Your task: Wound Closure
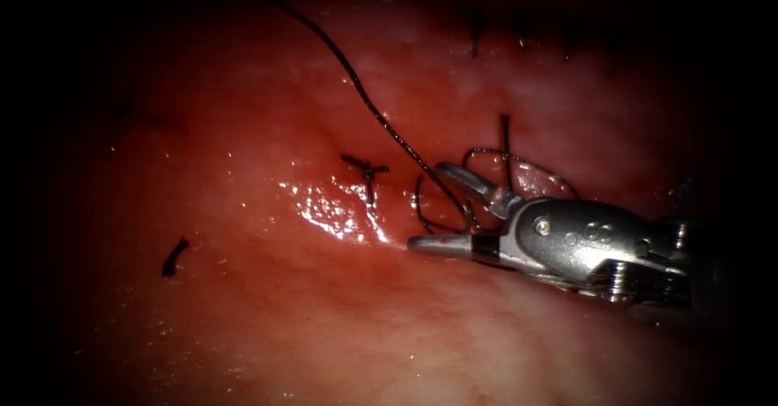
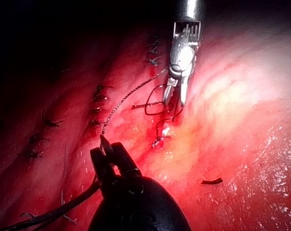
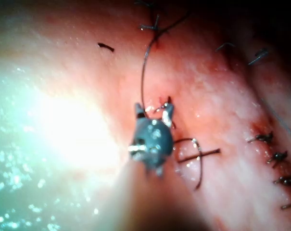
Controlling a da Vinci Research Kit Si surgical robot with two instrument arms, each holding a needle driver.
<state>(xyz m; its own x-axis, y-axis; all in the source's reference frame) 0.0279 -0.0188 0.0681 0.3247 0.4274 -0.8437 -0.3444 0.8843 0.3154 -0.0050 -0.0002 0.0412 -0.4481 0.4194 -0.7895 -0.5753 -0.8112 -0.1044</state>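
The right tool (image 1: 427, 206) reaches in from the right over the tissue (image 1: 243, 317), its jaws open with the dark thread (image 1: 381, 118) running between them. That thread rises to the upper left and curls into loops (image 1: 519, 160) by the jaws. Just left of the jaws sits a tied knot (image 1: 366, 168). In the left wrist view, the left tool (image 2: 105, 142) is shut on the thread (image 2: 131, 91), which runs in a slack curve toward the right tool (image 2: 174, 102). In the right wrist view, the right tool (image 3: 154, 108) straddles the thread (image 3: 143, 72) with its jaws apart.
A short cut end of thread (image 1: 173, 257) lies loose on the tissue at the left. Finished stitches (image 2: 98, 92) line the closed cut, also seen as stitches (image 3: 265, 138) in the right wrist view. Red fluid (image 1: 328, 211) glistens beside the knot.
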